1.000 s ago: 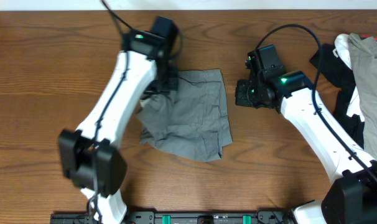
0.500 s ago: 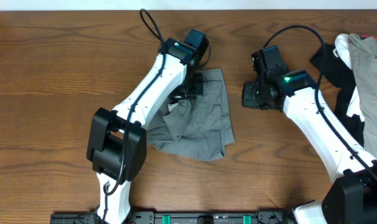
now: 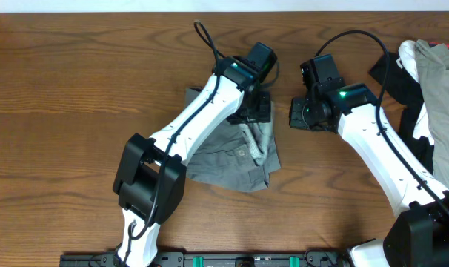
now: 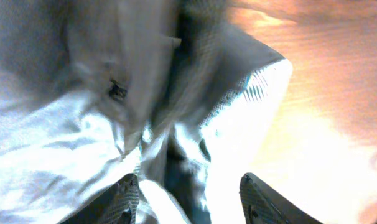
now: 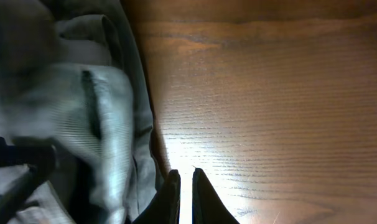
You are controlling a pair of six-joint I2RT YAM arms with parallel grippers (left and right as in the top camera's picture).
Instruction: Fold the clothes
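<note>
The grey-olive shorts [image 3: 224, 152] lie crumpled at the table's middle, with their left side pulled over to the right and the pale inner lining [image 3: 258, 142] showing. My left gripper [image 3: 258, 111] is over their upper right corner. In the left wrist view its fingers [image 4: 191, 199] stand apart with a fold of the shorts [image 4: 83, 124] between them. The picture is blurred. My right gripper [image 3: 297, 115] hovers just right of the shorts. Its fingers [image 5: 184, 180] are shut and empty over bare wood, with the shorts' edge [image 5: 107, 124] to their left.
A pile of other garments lies at the right edge: black [image 3: 391, 74], white [image 3: 410, 52] and beige-tan [image 3: 439, 74]. The two grippers are close together above the shorts' right edge. The wooden table [image 3: 61, 111] extends to the left.
My left gripper has swept to the right across the shorts, dragging their left side over and turning up the pale lining. The right gripper has shifted only slightly.
</note>
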